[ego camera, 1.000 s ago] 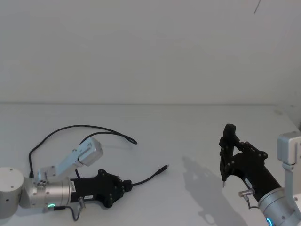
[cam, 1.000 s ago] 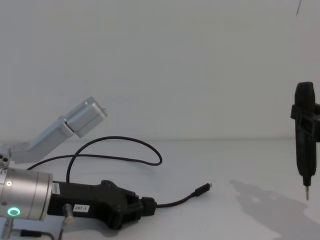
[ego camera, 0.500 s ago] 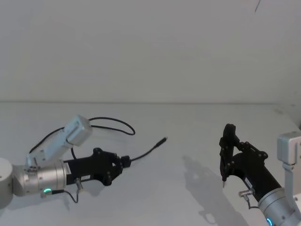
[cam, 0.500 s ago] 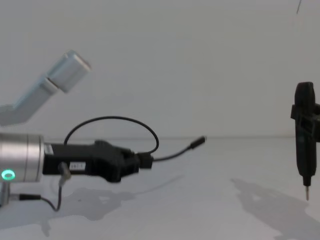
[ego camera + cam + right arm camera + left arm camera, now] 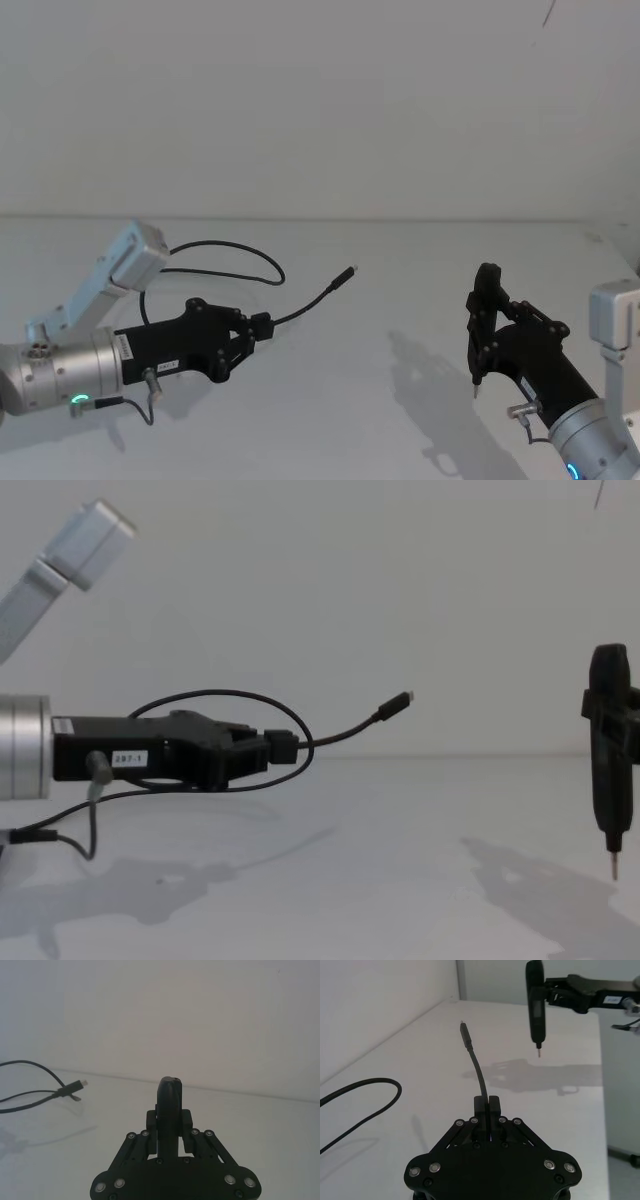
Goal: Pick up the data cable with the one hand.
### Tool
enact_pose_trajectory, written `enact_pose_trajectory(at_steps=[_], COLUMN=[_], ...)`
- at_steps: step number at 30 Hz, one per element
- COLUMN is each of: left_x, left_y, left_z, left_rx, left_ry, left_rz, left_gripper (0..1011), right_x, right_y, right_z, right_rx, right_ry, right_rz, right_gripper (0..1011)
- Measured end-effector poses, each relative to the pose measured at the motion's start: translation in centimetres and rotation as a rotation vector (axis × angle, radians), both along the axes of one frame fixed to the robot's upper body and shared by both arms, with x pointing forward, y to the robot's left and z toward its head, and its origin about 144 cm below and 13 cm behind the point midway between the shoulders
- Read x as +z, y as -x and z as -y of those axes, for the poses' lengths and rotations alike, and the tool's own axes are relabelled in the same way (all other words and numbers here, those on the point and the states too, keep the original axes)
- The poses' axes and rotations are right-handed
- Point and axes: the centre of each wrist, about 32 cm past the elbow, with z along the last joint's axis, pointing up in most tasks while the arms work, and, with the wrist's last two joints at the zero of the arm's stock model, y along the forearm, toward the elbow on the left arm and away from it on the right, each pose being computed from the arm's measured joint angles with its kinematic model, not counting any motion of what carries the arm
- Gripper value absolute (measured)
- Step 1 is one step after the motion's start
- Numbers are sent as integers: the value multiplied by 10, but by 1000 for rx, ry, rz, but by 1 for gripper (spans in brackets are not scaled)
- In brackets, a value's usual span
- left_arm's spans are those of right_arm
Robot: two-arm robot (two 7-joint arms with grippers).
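Data cable [image 5: 312,302] sits in the left half of the head view, pinched a short way behind its plug [image 5: 465,1037] by the left gripper [image 5: 262,326], whose two black fingers are closed tight on the cord. At the far left of the chest view the silver wrist [image 5: 20,745] is a smooth metal cylinder, and to its right the matte black gripper body carries a small white label [image 5: 128,759]. The gripped stretch and the plug end hang clear above the white table [image 5: 380,430], so I judge the pick-up all but done. What is left is to carry the trailing length clear. I cannot tell whether its far end lies on the table, since the loop runs off behind the arm. The cord is thin, round and rubbery-looking. It bends in one soft loop behind the fingers and arches forward stiffly enough to hold the plug up. The plug is a small dark block with a silvery tip. The table is plain, matte and lightly shadowed. At the right of the frame, well apart from the cable, the right gripper [image 5: 169,1119] is parked, clamped on a black pen-shaped tool [image 5: 608,780] with a fine metal point hanging down
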Motion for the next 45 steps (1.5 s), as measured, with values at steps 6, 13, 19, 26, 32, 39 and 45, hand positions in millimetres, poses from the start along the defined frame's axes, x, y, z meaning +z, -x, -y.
enact_pose_trajectory(at_steps=[6,13,19,26,32,39,45], left_x=[4,5,5,5,4,4,4], left_y=[10,18,23,27,28,30,30], left_z=[-3,-5,-7,-7,-8,-8,-8], left_rx=[-11,-14,-13,-14,-14,-14,-15], left_ry=[9,9,-1,-11,-16,-19,-21], left_rz=[-16,-32,-38,-44,-47,-49,-50], left_gripper=[46,46,46,46,46,46,46], right_x=[0,0,1,11,25,42,51], right_y=[0,0,0,0,0,0,-2], right_z=[0,0,0,-2,-6,-14,-21], right_rx=[0,0,0,11,37,80,103], right_ry=[0,0,-4,-42,-104,-178,-227], right_rz=[0,0,4,11,19,27,36], right_gripper=[279,279,279,279,279,279,279])
